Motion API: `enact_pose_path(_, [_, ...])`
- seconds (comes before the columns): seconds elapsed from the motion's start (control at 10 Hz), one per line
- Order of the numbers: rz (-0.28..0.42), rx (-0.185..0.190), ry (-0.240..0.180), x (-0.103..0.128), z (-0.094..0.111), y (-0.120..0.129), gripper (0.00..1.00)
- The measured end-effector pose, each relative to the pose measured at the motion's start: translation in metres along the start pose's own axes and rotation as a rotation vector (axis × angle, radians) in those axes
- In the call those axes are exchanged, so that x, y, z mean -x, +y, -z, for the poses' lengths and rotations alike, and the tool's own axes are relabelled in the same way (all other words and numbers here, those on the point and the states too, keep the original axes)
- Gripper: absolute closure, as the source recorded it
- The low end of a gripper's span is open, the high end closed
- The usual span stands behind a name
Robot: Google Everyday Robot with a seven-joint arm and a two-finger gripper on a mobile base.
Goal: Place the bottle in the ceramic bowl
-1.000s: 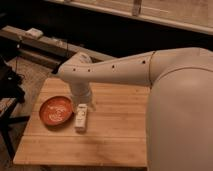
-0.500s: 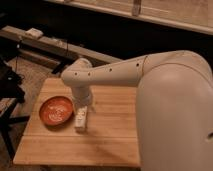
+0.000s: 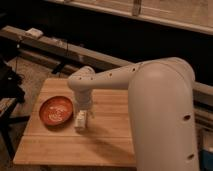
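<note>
**Bottle beside the bowl, gripper over it**

The ceramic bowl [image 3: 56, 111] sits at lower left of the frame on the table [image 3: 60, 146]. The bottle [image 3: 80, 121] is just right of it, outside the rim. The gripper [image 3: 85, 108] is directly above the bottle; I cannot tell whether it grips it. Done well, this step needs a secure hold, a lift clear of the rim, then a short carry leftward. The table is pale wooden planks. Behind it, a long grey ledge [image 3: 50, 44] crosses a dark room.

Worktop [image 3: 55, 145]: pale wood, planked, matt grain.
Ceramic bowl [image 3: 56, 110]: orange-red glaze, slight sheen, whitish markings inside.
Bottle [image 3: 80, 121]: whitish, plastic-looking, dull.
Arm [image 3: 160, 100]: smooth off-white moulded shell, satin.
End effector [image 3: 85, 111]: same pale casing, directly over the bottle, just right of the bowl.
</note>
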Motion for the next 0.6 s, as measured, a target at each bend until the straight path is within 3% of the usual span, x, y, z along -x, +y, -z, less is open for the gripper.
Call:
enact_pose_path(0.2, [0.027,0.004,0.014,0.004,-0.010,0.012,0.35])
enact_pose_path(0.6, [0.044,-0.008,0.058,0.009,-0.032,0.013,0.35])
